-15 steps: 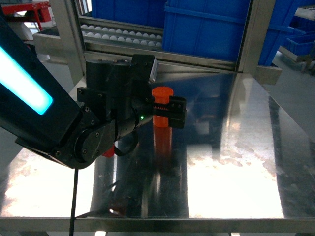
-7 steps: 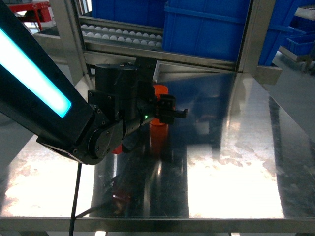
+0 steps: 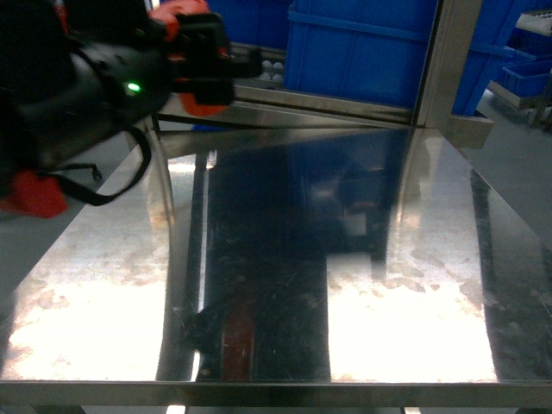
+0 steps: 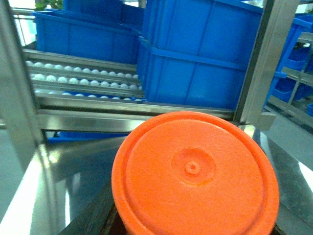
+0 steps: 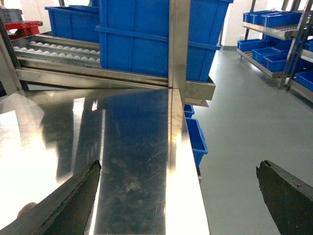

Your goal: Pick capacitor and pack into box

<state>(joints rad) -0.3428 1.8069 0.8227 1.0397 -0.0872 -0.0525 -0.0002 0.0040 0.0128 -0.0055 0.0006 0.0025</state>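
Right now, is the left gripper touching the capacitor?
Touching: in the head view the left gripper is clamped around the orange capacitor, lifted above the steel table.

The capacitor (image 3: 200, 95) is seen as a bright orange cylinder, held up off the worktop (image 3: 362, 285) in the left hand (image 3: 207, 65) at the upper left of the head view, largely hidden by the dark fingers. In the left wrist view its round, flat end cap (image 4: 194, 171) is shown close up, with a small raised dot at its centre. Blue boxes are seen in the background of every view.
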